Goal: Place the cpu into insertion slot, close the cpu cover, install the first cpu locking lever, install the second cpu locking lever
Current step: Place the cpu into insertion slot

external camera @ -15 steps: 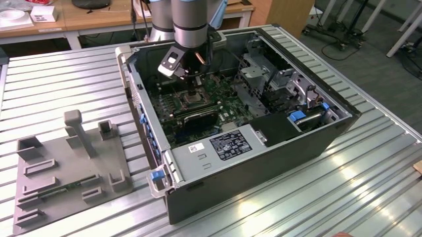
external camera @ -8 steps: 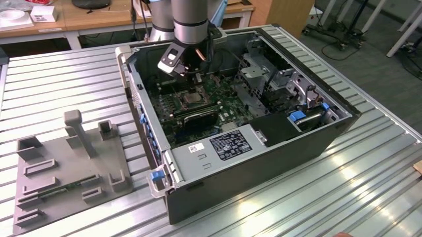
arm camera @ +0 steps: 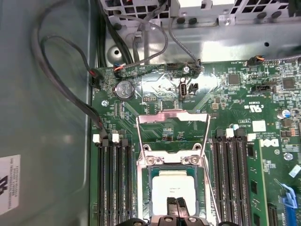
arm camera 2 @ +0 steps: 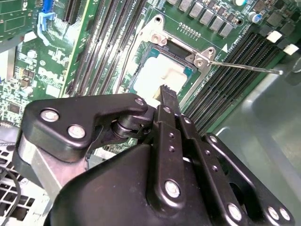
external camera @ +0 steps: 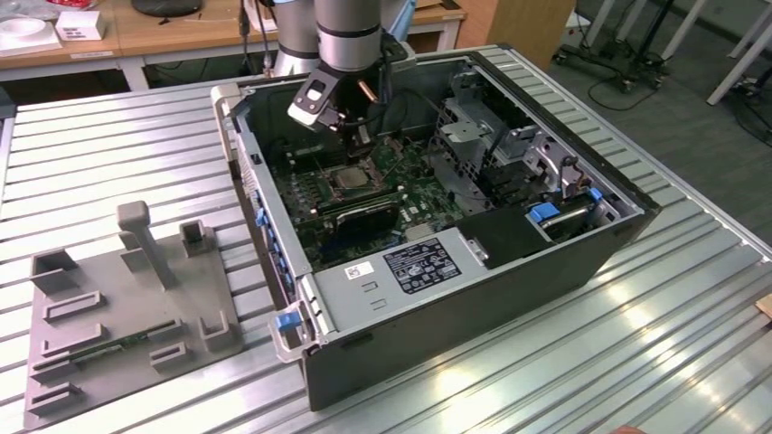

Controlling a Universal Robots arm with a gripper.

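Grey fixture tray [external camera: 121, 312] is lying nearest, at the exterior view's left of the open computer case [external camera: 507, 271]; the gripper [external camera: 353, 149] is reaching down over the green board [external camera: 404, 194]. In the second wrist view its fingers [arm camera 2: 167, 106] are pinching narrow, holding nothing, tips over the cpu [arm camera 2: 157, 77] sitting in the insertion slot [arm camera 2: 155, 37]. In the first wrist view the cpu cover [arm camera: 173, 115] is standing open at the slot's edge.
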